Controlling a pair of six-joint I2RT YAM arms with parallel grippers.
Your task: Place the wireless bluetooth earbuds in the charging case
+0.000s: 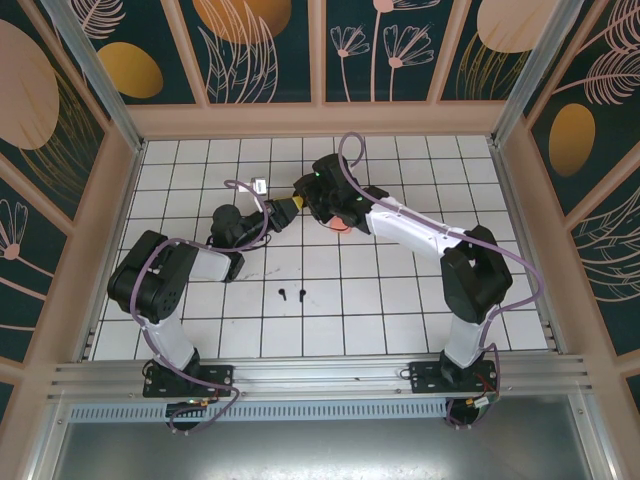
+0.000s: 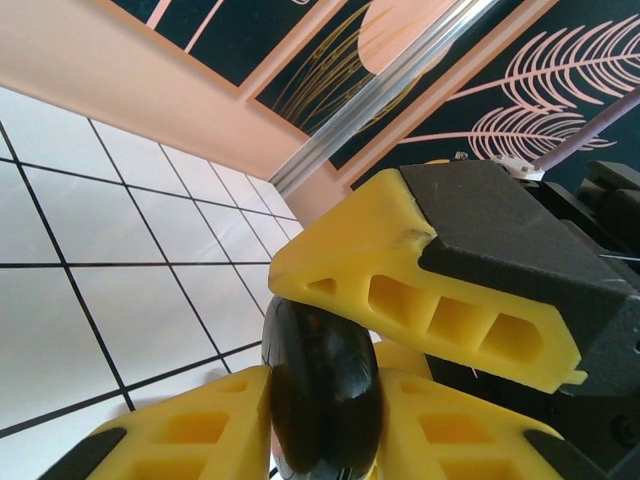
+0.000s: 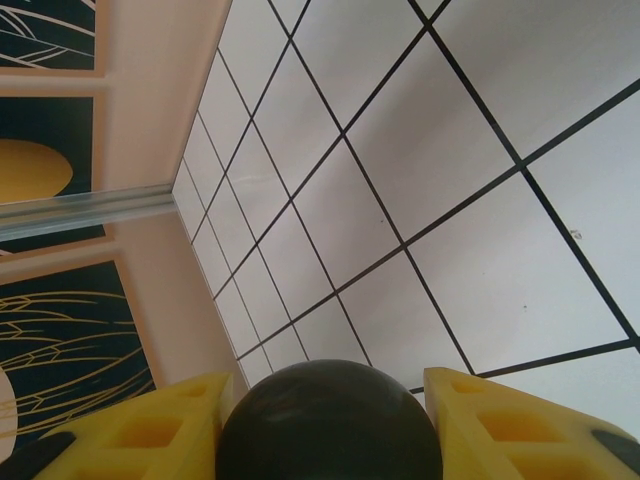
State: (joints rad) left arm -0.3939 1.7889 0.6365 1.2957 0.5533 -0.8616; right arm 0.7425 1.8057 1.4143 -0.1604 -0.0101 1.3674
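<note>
Together the left pincer [image 2: 322, 440] and right pincer [image 3: 328, 395] clamp one charging case [image 2: 320, 375] — glossy, black, smoothly rounded.

White table [image 1: 400, 300] ruled with a black grid and bearing two black earbuds [image 1: 284, 294]; glossy black case [image 2: 325, 400] between yellow-tipped fingers [image 2: 190, 435]; dark teal walls [image 1: 270, 50] patterned with pink and gold leaves.
</note>
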